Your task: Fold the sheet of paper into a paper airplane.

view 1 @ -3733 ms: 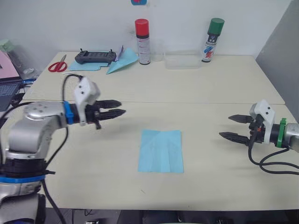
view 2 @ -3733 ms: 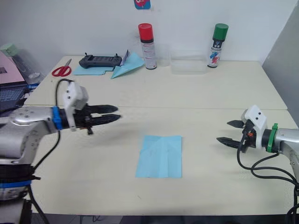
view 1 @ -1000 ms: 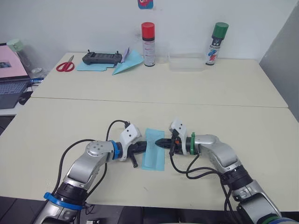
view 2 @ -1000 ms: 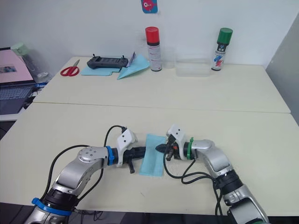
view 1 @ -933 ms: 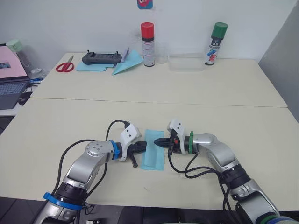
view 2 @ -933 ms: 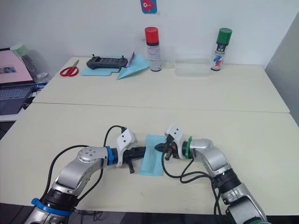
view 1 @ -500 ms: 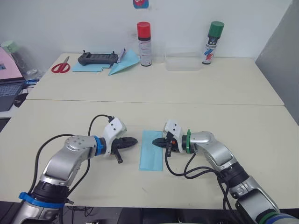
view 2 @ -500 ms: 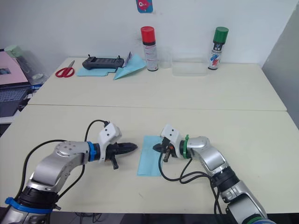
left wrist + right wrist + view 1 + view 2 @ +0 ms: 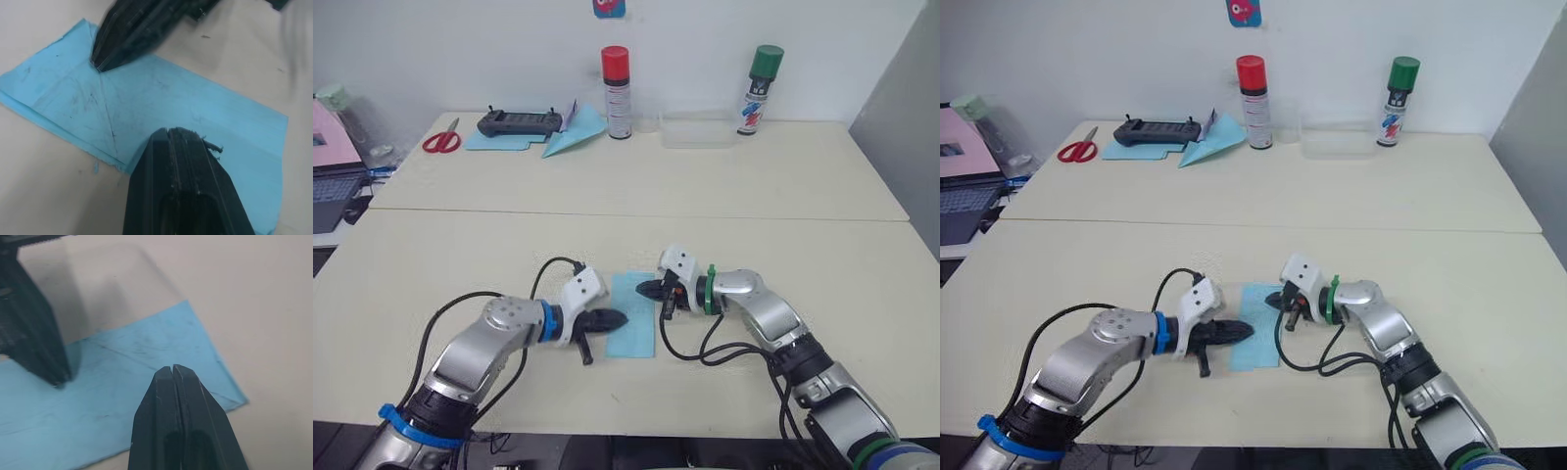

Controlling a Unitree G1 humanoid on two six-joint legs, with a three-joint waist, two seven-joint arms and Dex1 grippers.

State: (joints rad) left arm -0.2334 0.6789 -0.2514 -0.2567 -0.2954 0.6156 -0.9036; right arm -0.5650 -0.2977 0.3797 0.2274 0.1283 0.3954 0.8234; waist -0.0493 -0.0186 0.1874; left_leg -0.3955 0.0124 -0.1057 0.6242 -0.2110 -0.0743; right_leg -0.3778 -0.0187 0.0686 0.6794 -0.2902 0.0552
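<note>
Since half a second ago the left hand (image 9: 619, 319) has come back in from the left, tips now over the left edge of the sheet of paper (image 9: 632, 329); fingers pressed together. Right hand (image 9: 643, 290) stays at the sheet's far right part, fingers also together, gripping nothing. Sheet lies flat on the near desk (image 9: 822, 255) between both hands, long axis running away from the robot.

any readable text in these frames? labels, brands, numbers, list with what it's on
None can be read.
Red-capped can: label print too small.
Green-capped can: label graphics, lettering too small.
Wall sticker: a picture, no legible words.
Laptop screen: blurred.
Paper: creases only, no print.
</note>
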